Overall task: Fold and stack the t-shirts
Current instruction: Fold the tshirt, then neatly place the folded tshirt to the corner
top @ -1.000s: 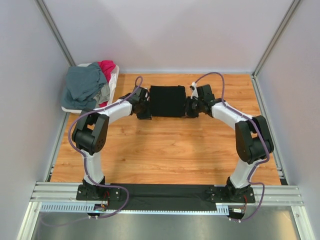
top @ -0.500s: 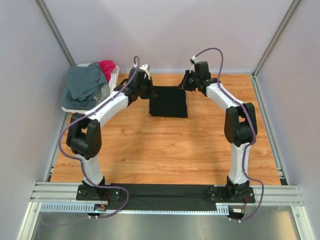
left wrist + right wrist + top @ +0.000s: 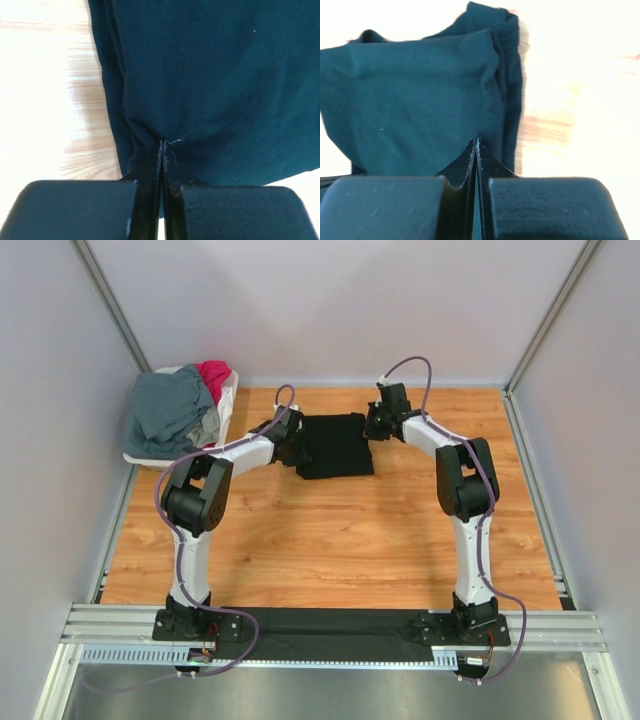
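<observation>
- The black t-shirt (image 3: 335, 445) lies folded into a rough rectangle on the wooden table (image 3: 330, 540), at the far middle, between the two grippers.
- Its outline is slightly skewed. The near edge is fairly straight, and the side edges show stacked layers of cloth.
- In the wrist views the fabric is plain, dark and mostly smooth, with soft folds along the layered edges.
- The left gripper (image 3: 162, 145) has its fingers pressed together at the shirt's left edge. Creases in the cloth run into the fingertips, but no fold is pinched there.
- The right gripper (image 3: 476, 142) is at the shirt's far right corner with its fingers closed tight and the tips against the fabric. Whether any cloth is caught between them cannot be told.
- A white basket (image 3: 229, 400) stands in the far left corner, well apart from the black shirt.
- It holds a crumpled slate grey-blue t-shirt (image 3: 170, 410), heaped high and spilling over the near rim.
- A magenta-red t-shirt (image 3: 213, 375) is bunched behind it toward the far side.
</observation>
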You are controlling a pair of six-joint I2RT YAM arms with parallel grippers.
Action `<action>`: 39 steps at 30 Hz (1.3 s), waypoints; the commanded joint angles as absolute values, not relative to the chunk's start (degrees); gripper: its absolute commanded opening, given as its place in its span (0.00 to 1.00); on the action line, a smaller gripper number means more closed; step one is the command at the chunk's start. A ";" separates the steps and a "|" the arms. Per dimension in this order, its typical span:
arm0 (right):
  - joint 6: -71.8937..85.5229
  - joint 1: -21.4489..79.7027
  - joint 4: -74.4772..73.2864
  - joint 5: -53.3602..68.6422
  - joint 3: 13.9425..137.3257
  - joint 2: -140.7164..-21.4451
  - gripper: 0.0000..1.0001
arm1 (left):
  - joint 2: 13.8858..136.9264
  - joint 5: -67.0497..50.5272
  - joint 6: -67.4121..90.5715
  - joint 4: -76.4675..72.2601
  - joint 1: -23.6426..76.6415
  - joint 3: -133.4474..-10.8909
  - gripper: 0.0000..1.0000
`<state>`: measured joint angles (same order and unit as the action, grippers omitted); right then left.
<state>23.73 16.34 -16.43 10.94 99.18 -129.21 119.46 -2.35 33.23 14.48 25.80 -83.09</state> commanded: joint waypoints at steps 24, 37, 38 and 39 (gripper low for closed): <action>16.71 10.02 -23.98 20.04 100.89 -117.86 1.00 | 108.12 -4.75 25.49 32.96 23.47 -100.82 0.99; 18.55 11.16 -23.55 22.06 101.86 -126.38 0.88 | 94.40 -7.29 28.92 32.77 20.22 -84.38 0.98; 18.54 11.42 -23.55 22.06 102.39 -126.82 0.86 | 94.31 -7.38 28.74 33.04 20.13 -84.29 0.98; 18.54 11.95 -23.64 22.06 103.52 -127.78 0.81 | 94.39 -7.30 28.74 33.57 20.04 -83.85 0.98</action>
